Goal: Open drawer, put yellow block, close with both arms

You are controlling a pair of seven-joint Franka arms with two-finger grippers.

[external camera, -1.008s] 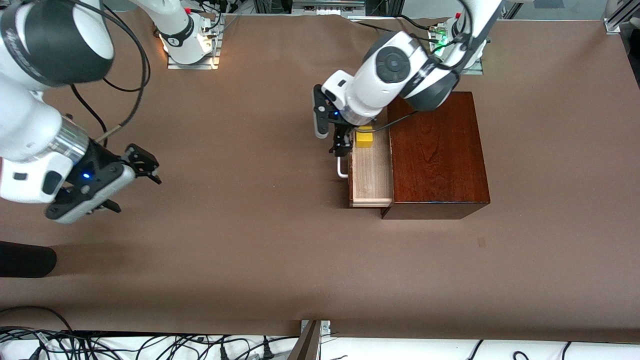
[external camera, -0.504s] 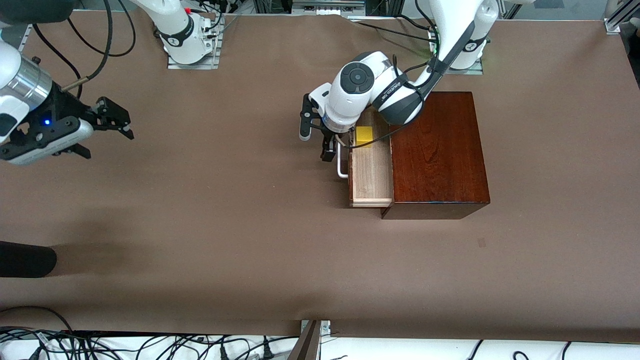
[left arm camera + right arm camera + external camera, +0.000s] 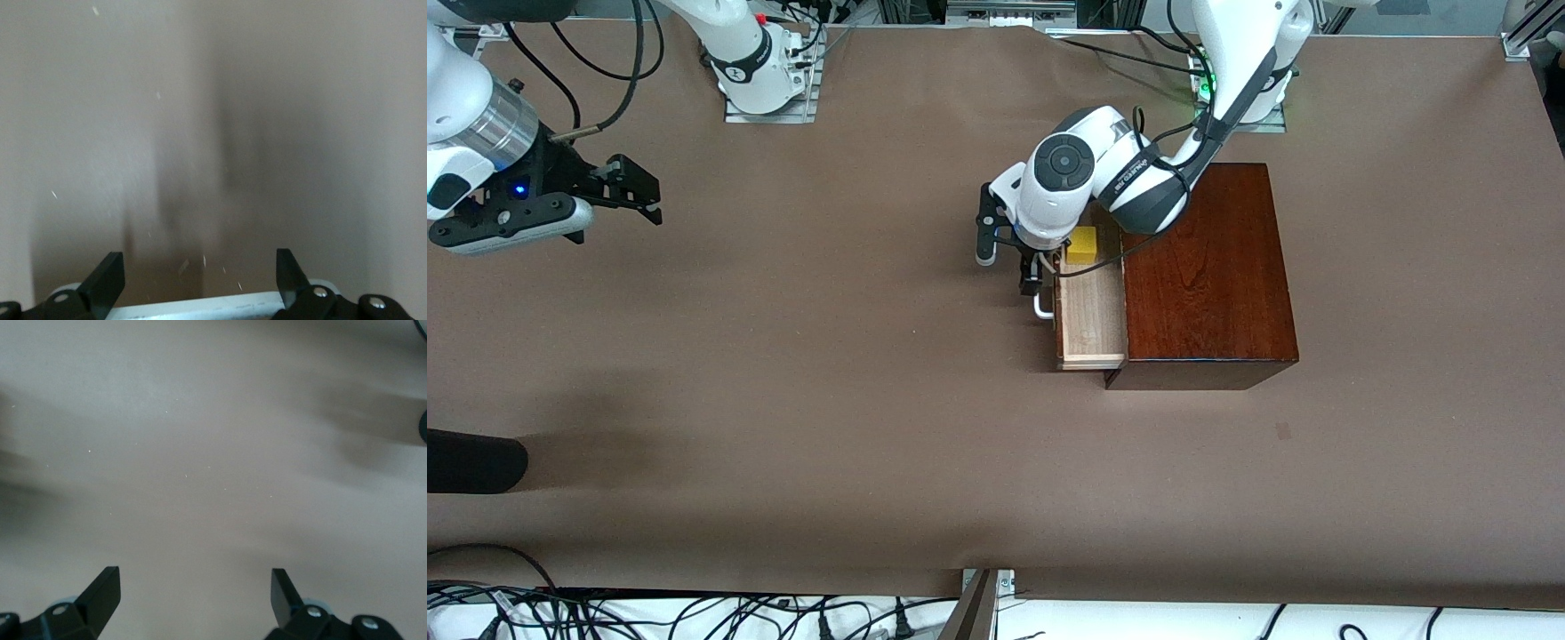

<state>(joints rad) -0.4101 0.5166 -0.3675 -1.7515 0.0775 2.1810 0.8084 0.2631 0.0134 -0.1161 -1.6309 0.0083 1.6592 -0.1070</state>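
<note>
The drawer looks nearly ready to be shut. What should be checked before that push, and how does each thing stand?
1. Yellow block lies inside the drawer: ok.
2. Block clear of the wooden box edge: ok.
3. Left gripper at the white handle: ok.
4. Left jaws open, holding nothing: ok.
5. Right gripper hangs open over bare table, away from the drawer: ok.
6. Drawer shut: not ok, it stands open.
</note>
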